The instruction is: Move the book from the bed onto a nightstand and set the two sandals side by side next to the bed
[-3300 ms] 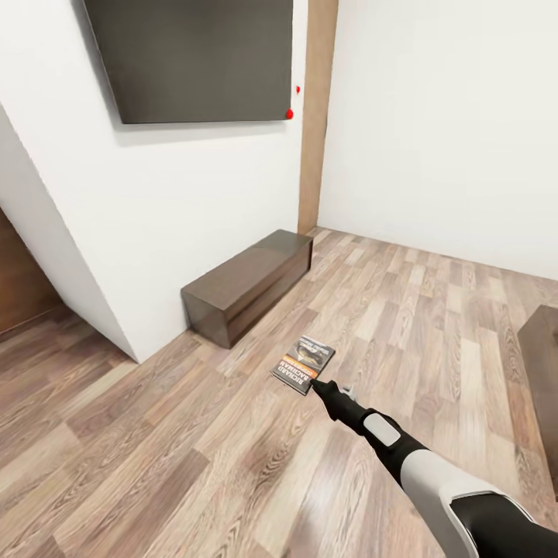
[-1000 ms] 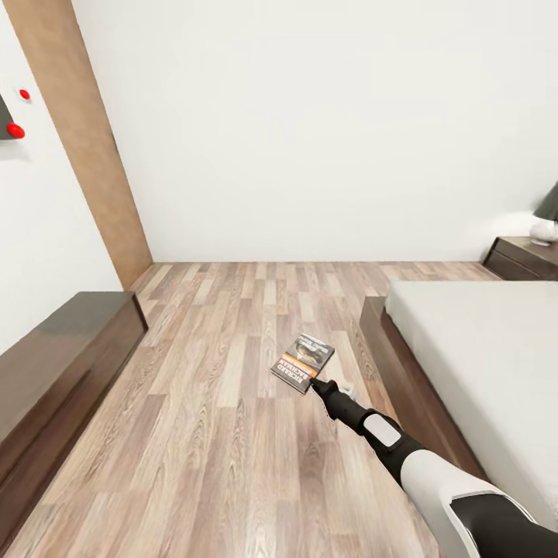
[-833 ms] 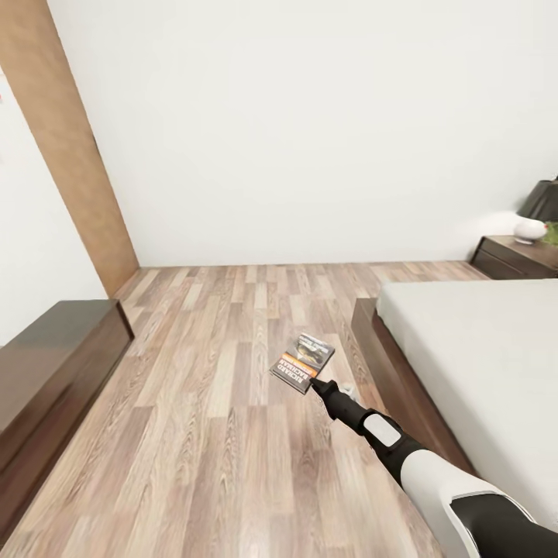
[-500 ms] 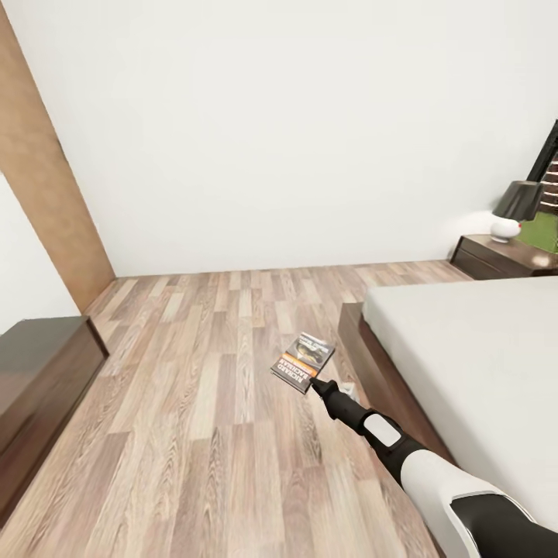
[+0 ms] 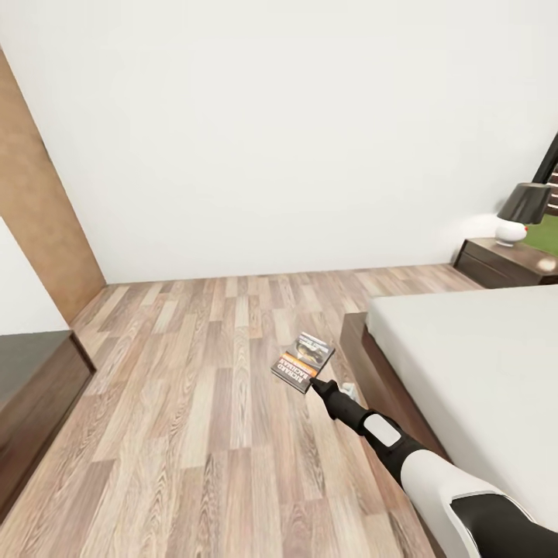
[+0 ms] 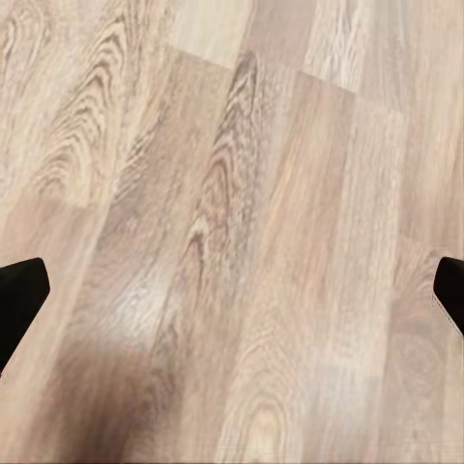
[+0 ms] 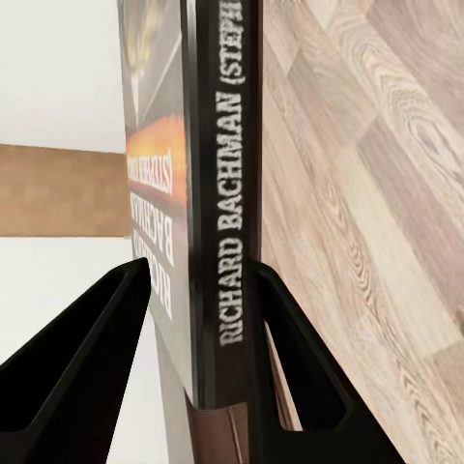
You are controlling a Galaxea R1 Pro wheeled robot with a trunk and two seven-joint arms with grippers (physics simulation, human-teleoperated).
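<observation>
My right gripper is shut on the book, a thin dark paperback with an orange band, and holds it out above the wood floor near the bed's foot corner. In the right wrist view the book's spine stands clamped between the two black fingers. The bed, with a bare grey mattress on a dark wood frame, fills the right side. A dark nightstand stands at its far end. My left gripper is open over bare floor planks. The two sandals are out of view.
A lamp with a dark shade stands on the nightstand. A long low dark cabinet runs along the left edge, beside a wooden door panel. Open plank floor lies between the cabinet and the bed, with a white wall behind.
The camera has swung to the right: the wall screen and cabinet slid off to the left, and the bed, nightstand and lamp came into view. The book stays in my right gripper.
</observation>
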